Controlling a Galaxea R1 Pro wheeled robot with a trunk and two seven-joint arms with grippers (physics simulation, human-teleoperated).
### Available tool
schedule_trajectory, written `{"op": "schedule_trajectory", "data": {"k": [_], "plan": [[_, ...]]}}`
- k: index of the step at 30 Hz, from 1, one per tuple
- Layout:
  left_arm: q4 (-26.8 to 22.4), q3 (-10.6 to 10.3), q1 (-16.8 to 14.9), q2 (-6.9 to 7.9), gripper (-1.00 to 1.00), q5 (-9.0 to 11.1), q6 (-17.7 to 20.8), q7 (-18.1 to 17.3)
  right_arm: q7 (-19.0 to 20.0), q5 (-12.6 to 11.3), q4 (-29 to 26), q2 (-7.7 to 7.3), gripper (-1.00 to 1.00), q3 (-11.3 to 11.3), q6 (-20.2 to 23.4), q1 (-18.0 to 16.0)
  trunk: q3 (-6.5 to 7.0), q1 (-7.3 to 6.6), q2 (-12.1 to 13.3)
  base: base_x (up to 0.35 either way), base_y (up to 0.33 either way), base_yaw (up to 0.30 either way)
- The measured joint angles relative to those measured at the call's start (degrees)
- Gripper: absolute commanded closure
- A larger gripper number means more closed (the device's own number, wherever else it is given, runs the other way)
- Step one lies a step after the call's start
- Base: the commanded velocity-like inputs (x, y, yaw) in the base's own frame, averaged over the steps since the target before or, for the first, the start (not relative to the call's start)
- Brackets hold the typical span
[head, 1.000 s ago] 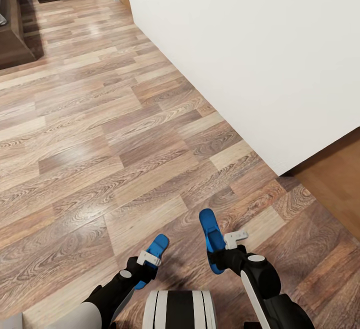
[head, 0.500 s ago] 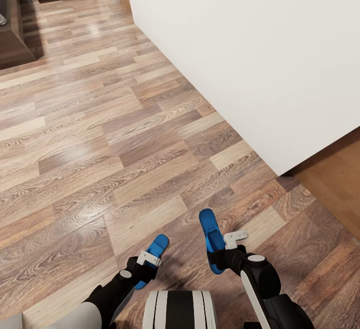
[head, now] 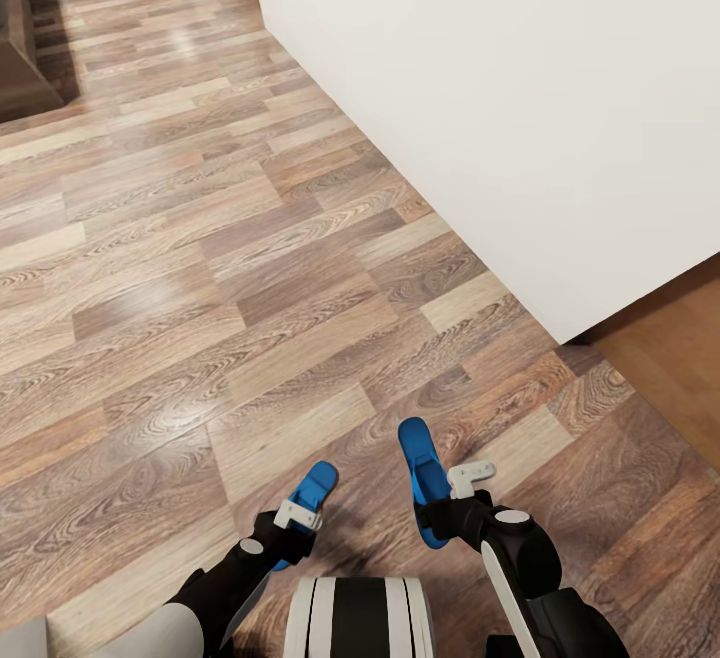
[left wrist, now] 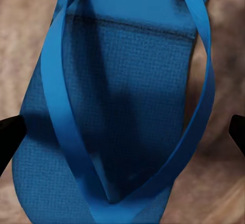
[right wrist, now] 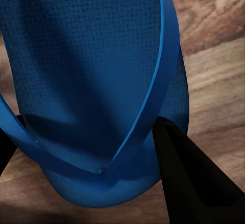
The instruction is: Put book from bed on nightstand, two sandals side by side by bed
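Wood-plank floor [head: 200,268] is stretching ahead while the left gripper [head: 292,526] is open over a blue sandal [head: 312,498] [head: 425,478] and the right gripper is pinching another, carrying one and needing the left one gripped next.

Bright blue sandal [head: 312,494] beneath open black left gripper [head: 293,528], bright blue sandal [head: 424,478] in black right gripper [head: 452,506], white finger pad [head: 470,478], brown wood-grain plank floor [head: 220,268] beneath both, plain white wall [head: 520,98] ahead of the right gripper.

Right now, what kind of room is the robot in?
Probably a room or hallway inside a home. There's a wood-plank floor, a plain white wall, and dark wooden furniture at the far end. The left gripper is open over a blue sandal and the right gripper carries another.
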Motion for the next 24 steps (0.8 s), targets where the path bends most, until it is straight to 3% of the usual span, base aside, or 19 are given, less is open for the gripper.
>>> {"op": "schedule_trajectory", "data": {"k": [24], "plan": [[-0.2,-0.1,0.0,0.04,-1.00,0.0,0.0,0.4,0.0,0.0,0.0,0.00,1.00,0.0,0.0,0.0,0.00,0.02,0.0,0.000,0.000,0.000]]}}
